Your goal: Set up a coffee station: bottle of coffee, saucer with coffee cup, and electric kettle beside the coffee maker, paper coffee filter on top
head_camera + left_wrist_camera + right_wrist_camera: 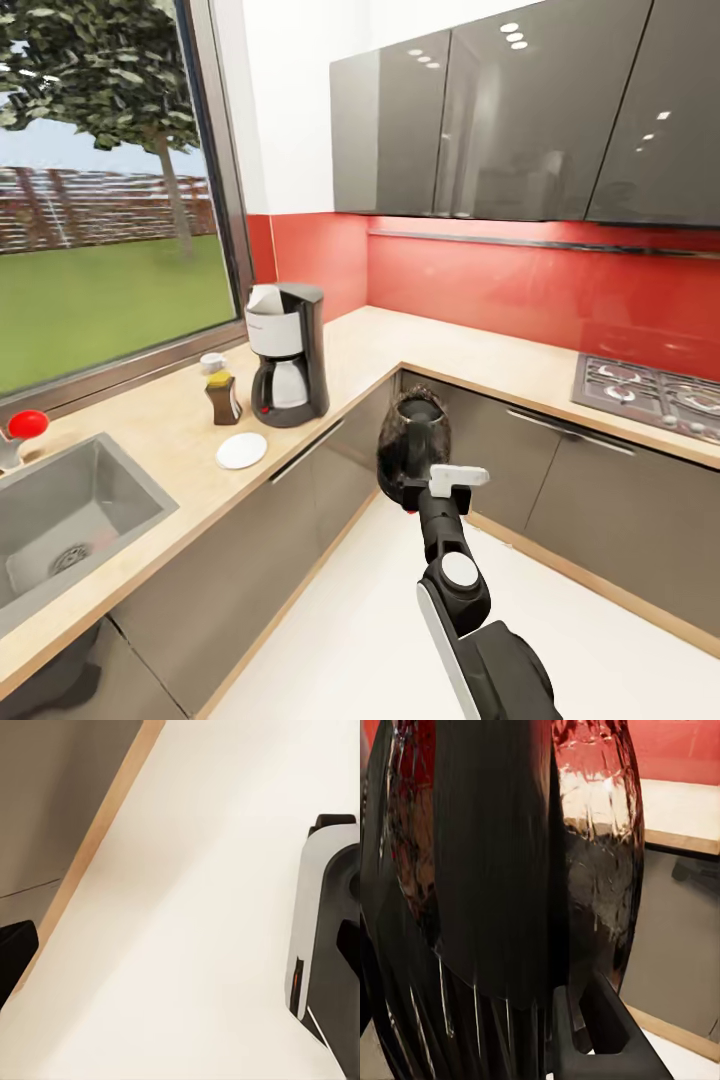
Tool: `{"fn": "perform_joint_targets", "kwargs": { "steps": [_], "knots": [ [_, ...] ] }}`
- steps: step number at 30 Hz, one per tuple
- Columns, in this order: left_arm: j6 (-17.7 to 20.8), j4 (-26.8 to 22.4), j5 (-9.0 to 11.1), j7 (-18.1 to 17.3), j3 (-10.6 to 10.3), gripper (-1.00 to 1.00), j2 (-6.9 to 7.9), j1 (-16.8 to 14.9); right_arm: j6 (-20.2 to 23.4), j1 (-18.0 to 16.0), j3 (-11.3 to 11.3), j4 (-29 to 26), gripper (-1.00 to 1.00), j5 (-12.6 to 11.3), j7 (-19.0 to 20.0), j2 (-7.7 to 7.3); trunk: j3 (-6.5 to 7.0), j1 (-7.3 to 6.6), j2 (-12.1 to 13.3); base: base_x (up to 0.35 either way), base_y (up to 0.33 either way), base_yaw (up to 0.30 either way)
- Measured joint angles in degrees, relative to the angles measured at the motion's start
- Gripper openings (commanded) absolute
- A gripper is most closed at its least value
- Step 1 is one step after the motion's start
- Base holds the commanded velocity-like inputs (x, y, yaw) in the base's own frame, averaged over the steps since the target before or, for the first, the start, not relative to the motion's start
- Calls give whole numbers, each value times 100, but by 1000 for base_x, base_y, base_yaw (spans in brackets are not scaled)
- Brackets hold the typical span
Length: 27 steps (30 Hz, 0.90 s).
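One risk: your right gripper (420, 490), clamped on the electric kettle (412, 445) below the countertop (400, 350) edge, could strike it while lifting toward the coffee maker (287, 355) far left.

Glossy, mirror-dark electric kettle (510, 870); matt wood-look countertop (420, 345); brushed steel sink (60, 520) (cabinets (500, 120) shiny grey).

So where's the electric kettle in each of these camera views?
Head view: the electric kettle is low centre, held at the right arm's end in front of the corner cabinets.
Right wrist view: close up, the electric kettle.
Left wrist view: not in it.
Shared landmark: the red backsplash.
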Motion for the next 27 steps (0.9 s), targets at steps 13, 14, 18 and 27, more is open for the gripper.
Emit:
{"fn": "perform_joint_targets", "kwargs": {
  "steps": [13,14,18,27],
  "knots": [
    [1,6,0,0,0,100,-9,0,-6,1,-6,0,-100,1,4,0,0,0,0,281,-165,0],
    [1,7,0,0,0,100,-9,0,-7,2,-7,0,-100,0,5,0,0,0,0,281,-165,0],
    [1,8,0,0,0,100,-9,0,-9,1,-8,0,-100,0,6,0,0,0,0,281,-165,0],
    [-2,9,0,0,0,100,-9,0,-9,2,-9,0,-100,0,9,-5,0,0,0,280,-165,0]
  ]
}}
